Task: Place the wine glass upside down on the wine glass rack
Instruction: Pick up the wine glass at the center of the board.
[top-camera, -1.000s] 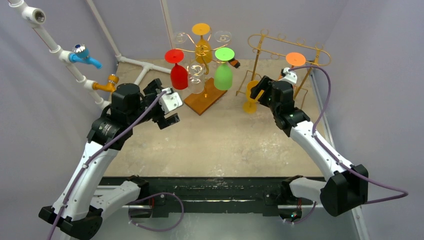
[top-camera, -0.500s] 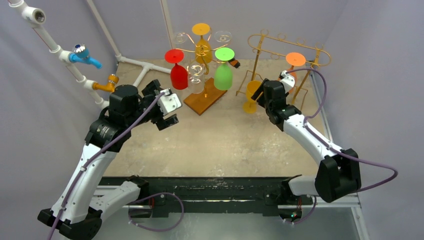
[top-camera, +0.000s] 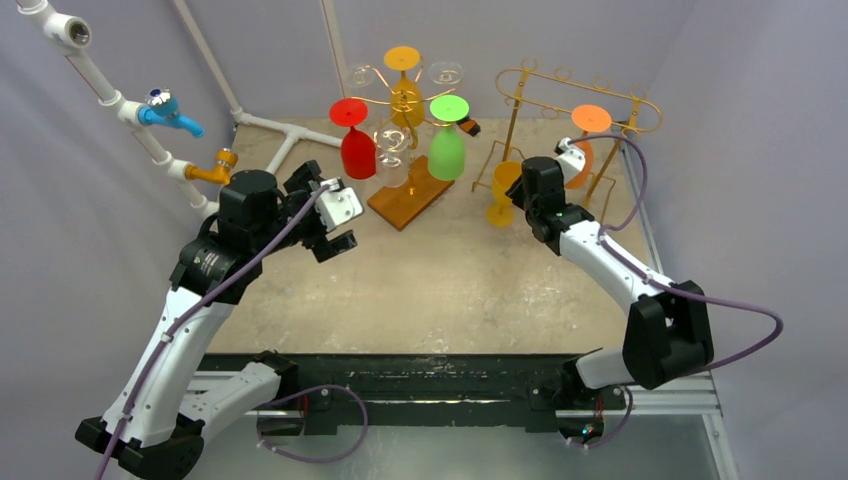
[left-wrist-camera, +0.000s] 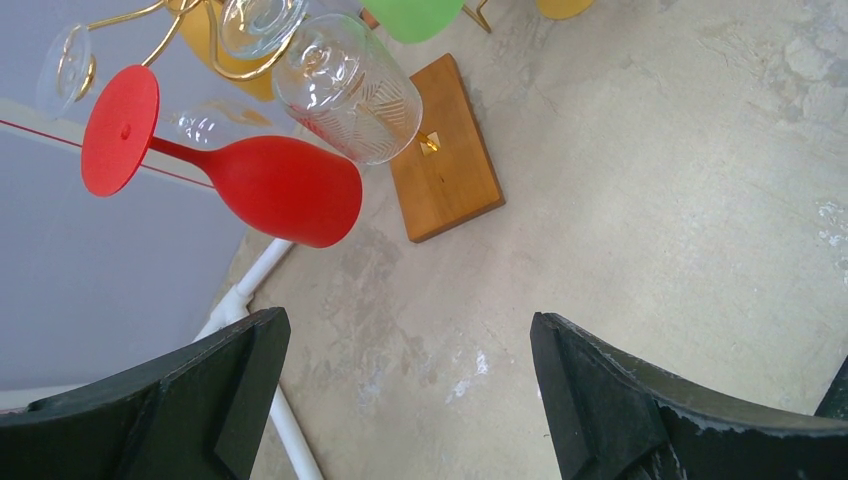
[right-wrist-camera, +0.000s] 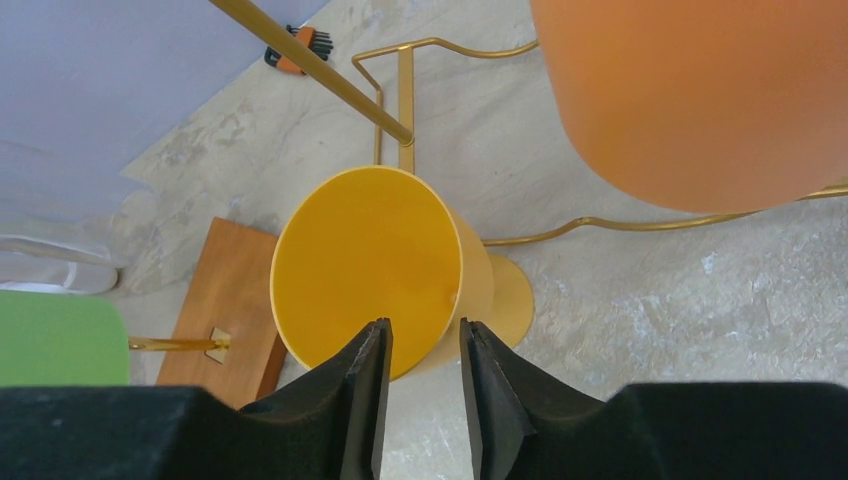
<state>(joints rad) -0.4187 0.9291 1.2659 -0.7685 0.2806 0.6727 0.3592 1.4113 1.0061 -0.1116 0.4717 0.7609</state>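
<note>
Two grippers are logged: left gripper spread wide, empty; right gripper narrowed at the rim of the yellow wine glass, stood upright at one o'clock beside the gold rack, grip undeterminable.

Right gripper: yellow wine glass dead ahead, just past the fingertips. Orange glass crowds in above right, gold rack wire just beyond. Left gripper: bare table ahead, red glass and wooden base farther forward, leftward.
</note>
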